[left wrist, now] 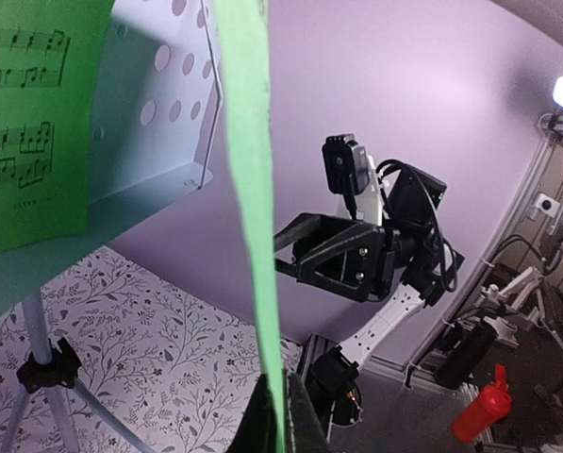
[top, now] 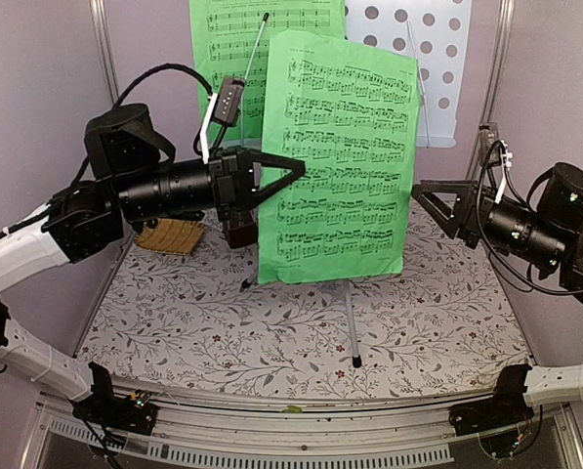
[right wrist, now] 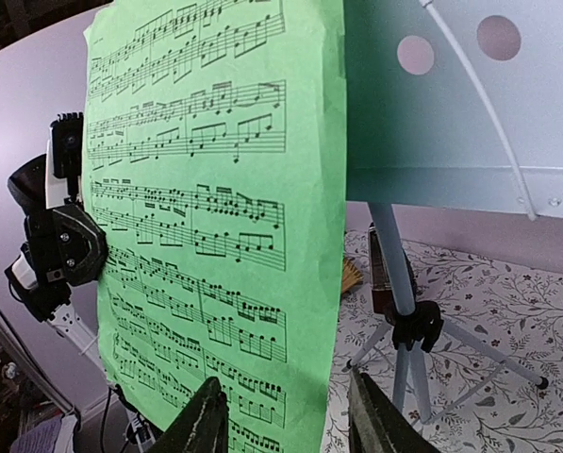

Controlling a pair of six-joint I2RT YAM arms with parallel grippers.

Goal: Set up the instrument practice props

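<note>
Sheet-music booklet hung at frame centre, before the music stand; I judged it light, limp, best held by its edges. Left gripper pinched its left edge; right gripper stood open.

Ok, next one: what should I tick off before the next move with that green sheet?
1. Is the left gripper shut on the green sheet: ok, it pinches the edge.
2. Is the right gripper open: ok, its fingers stand well apart.
3. Is the green sheet seated on the music stand: not ok, it hangs in front of it.
4. Is the music stand up on its tripod legs: ok.
5. Is the metronome upright: cannot tell, it is mostly hidden.
</note>
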